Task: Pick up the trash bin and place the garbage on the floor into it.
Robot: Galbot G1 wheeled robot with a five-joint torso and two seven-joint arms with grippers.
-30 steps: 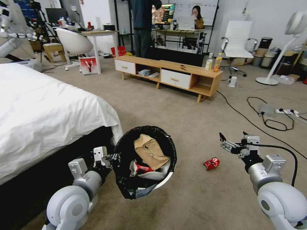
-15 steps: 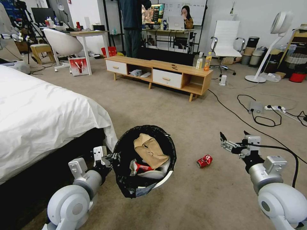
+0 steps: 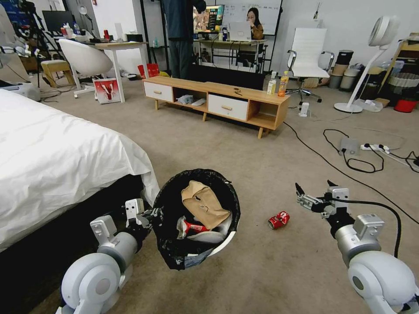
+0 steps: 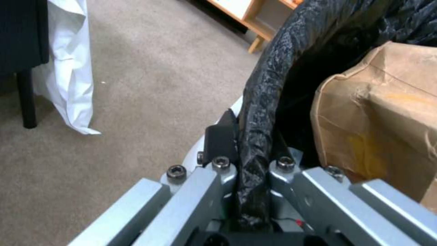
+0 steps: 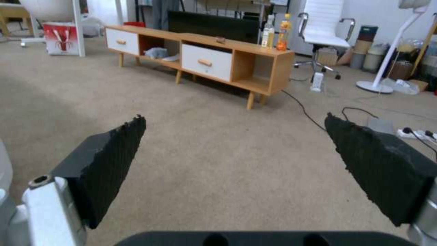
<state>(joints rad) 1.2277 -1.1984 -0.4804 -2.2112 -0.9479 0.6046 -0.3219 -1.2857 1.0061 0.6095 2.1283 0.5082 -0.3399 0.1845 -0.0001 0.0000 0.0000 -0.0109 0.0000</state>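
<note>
White bedding on the bed (image 3: pixel 56 152) hangs at my far left, beside my left arm. My left claw (image 3: pixel 150 214) is clamped tight on the bin's (image 3: pixel 196 218) rim; the left wrist view shows black liner (image 4: pixel 259 112) pinched between both fingers (image 4: pixel 218 140). I judge this grip carries the bin off the carpet (image 3: pixel 262 279), mouth tilted toward me so litter can drop in. Inside lie a brown paper piece (image 3: pixel 204 205), a red-and-white wrapper (image 3: pixel 192 227) and white tissue (image 3: pixel 209 237). A crushed red can (image 3: pixel 278 220) lies on the carpet between bin and right arm. My right claw (image 3: pixel 303 198) hovers near the can, spread wide and empty, presumably readied for that pickup.
</note>
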